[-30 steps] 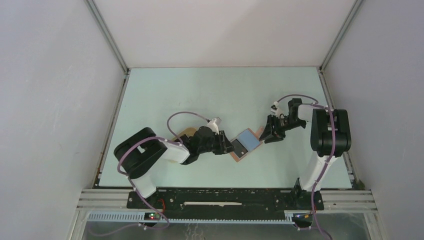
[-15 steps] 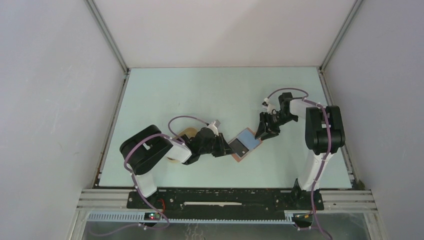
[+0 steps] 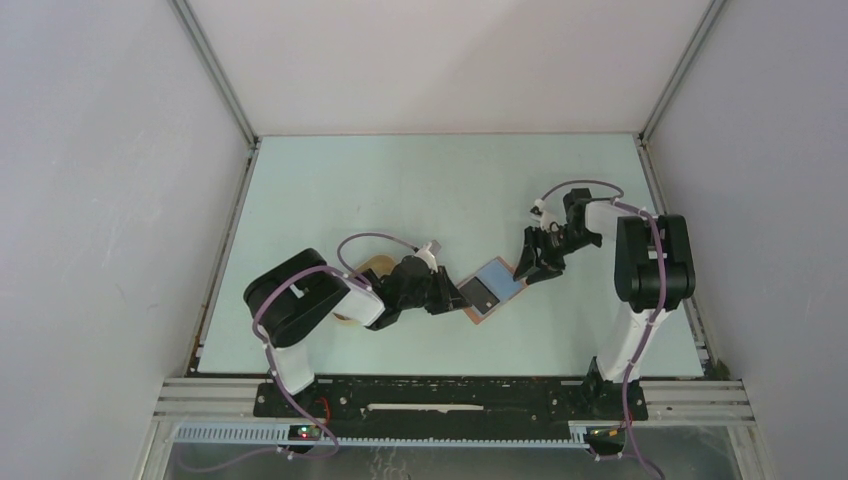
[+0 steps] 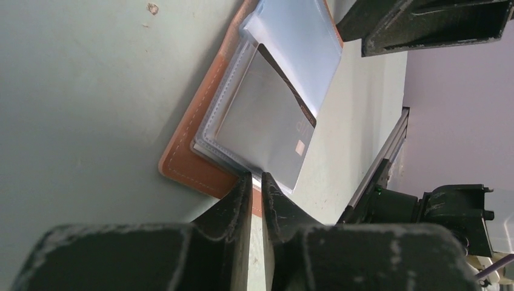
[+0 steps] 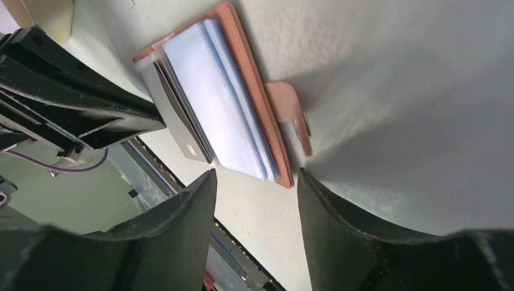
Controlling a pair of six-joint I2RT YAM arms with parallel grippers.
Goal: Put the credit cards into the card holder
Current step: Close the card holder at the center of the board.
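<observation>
Left arm's nudged forward, left fingers now near-shut at the grey card dead ahead, part-slotted, long axis crosswise, in the holder on the bench; right fingers apart by its far edge.

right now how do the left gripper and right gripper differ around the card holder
The left gripper has its jaws nearly together, at the edge of the grey card; the right gripper has its jaws wide apart and holds nothing. The left is at the card holder's sleeve side, the right by its strap. Both face the holder.
</observation>
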